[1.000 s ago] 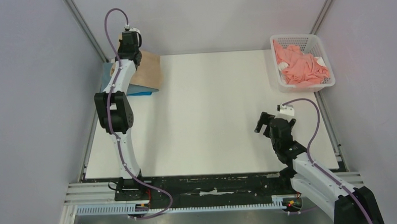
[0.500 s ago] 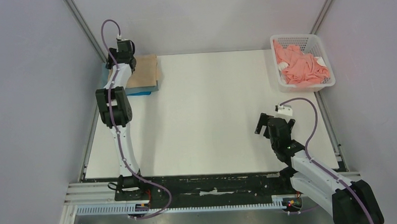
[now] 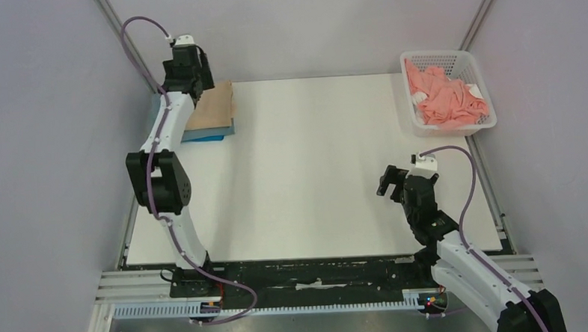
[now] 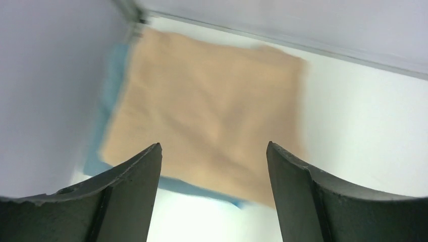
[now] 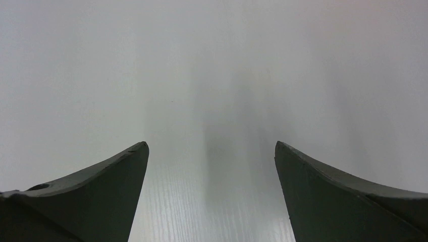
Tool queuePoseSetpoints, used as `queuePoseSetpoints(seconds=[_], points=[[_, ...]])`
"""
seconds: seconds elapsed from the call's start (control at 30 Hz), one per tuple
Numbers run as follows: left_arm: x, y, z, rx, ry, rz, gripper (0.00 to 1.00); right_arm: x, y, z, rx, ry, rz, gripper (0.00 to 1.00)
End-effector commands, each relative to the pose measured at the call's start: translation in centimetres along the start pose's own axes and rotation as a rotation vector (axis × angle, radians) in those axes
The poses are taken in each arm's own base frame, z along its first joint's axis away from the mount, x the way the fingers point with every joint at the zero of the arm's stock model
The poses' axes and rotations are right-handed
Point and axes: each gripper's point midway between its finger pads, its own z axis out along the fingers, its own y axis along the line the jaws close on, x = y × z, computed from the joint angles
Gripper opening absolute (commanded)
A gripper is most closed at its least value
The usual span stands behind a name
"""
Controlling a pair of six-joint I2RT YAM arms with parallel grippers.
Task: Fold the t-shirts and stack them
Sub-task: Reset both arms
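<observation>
Wrist views alone show left gripper (image 4: 214,145) and right gripper (image 5: 211,143) gaping, empty; overhead, the left arm (image 3: 171,119) hides the tan shirt's (image 3: 217,109) edge.

I saw a white rectangular tabletop (image 3: 314,172) mid-frame, plain pale lilac-grey walls (image 3: 43,147) on three sides, and a black metal rail (image 3: 281,272) along the bottom edge.

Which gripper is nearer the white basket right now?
Right. The right gripper hangs over the table on the near side of the basket; the left gripper is at the far-left corner, above the tan t-shirt.
</observation>
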Motion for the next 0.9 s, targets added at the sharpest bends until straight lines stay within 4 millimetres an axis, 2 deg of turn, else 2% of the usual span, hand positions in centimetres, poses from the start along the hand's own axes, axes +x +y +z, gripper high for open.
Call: queuePoseSetpoints(seconds=[0.0,0.03,0.1,0.2,0.23,0.27,0.33,0.4,0.47,0.5,0.63,0.73,0.87], points=[[-1.5,-8.7,-10.0,0.385,-0.071,-0.261,0.81,-2.9,2.1,-1.0,-0.105,-0.058,0.013,0.98],[-1.2,-9.6,-11.9,0.438,-0.084,-0.294,0.82,-3.1,2.3,-1.2,-0.121,-0.068,0.019,0.98],[0.5,-10.7,-16.3,0.568,-0.083,-0.335,0.82,-2.3,1.9,-1.5,-0.119,-0.051,0.007,0.98],[5.2,-11.0,-22.9,0.741,-0.043,-0.366,0.82,-1.4,0.7,-1.9,-0.082,-0.052,0.015,0.98],[7.5,-10.9,-24.9,0.786,-0.035,-0.362,0.82,-1.2,0.4,-2.0,-0.072,-0.053,0.026,0.98],[8.7,-10.5,-27.1,0.830,-0.049,-0.376,0.82,-1.3,0.3,-2.1,-0.069,-0.061,0.043,0.98],[12.9,-9.4,-29.2,0.864,-0.037,-0.408,0.83,-1.3,0.4,-2.2,-0.079,-0.075,0.064,0.98],[16.2,-8.1,-30.2,0.876,-0.050,-0.424,0.82,-1.4,0.3,-2.4,-0.084,-0.092,0.081,0.98],[19.3,-6.3,-29.8,0.807,-0.036,-0.452,0.83,-1.5,0.4,-2.5,-0.097,-0.113,0.103,0.98],[20.2,-5.5,-29.7,0.774,-0.042,-0.480,0.83,-1.6,0.7,-2.5,-0.117,-0.127,0.107,0.98],[20.7,-3.9,-29.9,0.741,-0.113,-0.516,0.83,-1.5,1.6,-2.5,-0.181,-0.154,0.100,0.98],[20.7,-3.7,-30.1,0.742,-0.115,-0.517,0.83,-0.5,2.3,-2.5,-0.226,-0.119,0.087,0.98],[21.2,-4.0,-29.6,0.727,-0.077,-0.502,0.83,-0.5,2.3,-2.4,-0.219,-0.111,0.089,0.98]])
